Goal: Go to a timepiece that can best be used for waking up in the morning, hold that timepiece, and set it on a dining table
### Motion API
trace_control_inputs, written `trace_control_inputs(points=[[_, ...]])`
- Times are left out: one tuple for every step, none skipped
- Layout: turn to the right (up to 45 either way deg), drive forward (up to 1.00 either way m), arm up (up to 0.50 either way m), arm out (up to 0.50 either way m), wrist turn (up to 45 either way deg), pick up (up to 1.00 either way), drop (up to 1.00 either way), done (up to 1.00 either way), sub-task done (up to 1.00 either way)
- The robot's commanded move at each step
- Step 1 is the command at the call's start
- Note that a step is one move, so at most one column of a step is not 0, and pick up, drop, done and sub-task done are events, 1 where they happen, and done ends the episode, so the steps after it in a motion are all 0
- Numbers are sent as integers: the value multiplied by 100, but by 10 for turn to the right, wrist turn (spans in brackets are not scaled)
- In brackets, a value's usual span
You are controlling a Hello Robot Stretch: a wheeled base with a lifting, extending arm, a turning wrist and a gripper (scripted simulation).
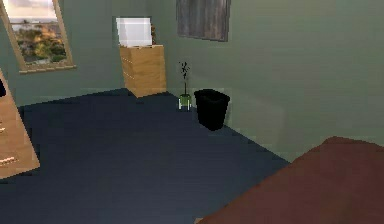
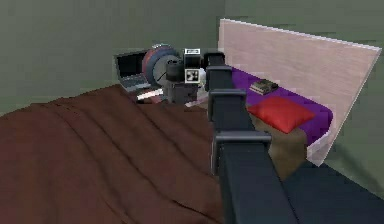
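Note:
A round disc-shaped thing (image 2: 158,65) with a grey-blue face and a reddish rim, like an alarm clock, stands at the far edge of the brown surface (image 2: 90,150) in the arm side view. My arm (image 2: 245,160) reaches up the picture toward it, and two white marker squares (image 2: 191,60) sit at its far end. The gripper (image 2: 176,90) shows as a dark body just left of them, right by the round thing. That thing stands close behind it, so I cannot tell whether the gripper holds anything.
An open laptop (image 2: 130,68) and small flat items (image 2: 150,95) lie beside the round thing. A purple bed (image 2: 300,105) has a red pillow (image 2: 285,115), a book (image 2: 263,87) and a pale headboard (image 2: 300,55). Ahead are blue floor (image 1: 130,150), a black bin (image 1: 212,108), a plant (image 1: 185,85) and a dresser (image 1: 143,68).

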Motion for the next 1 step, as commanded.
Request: trace_control_inputs(points=[[0, 0, 0, 0, -450, 0, 0, 0, 0]])
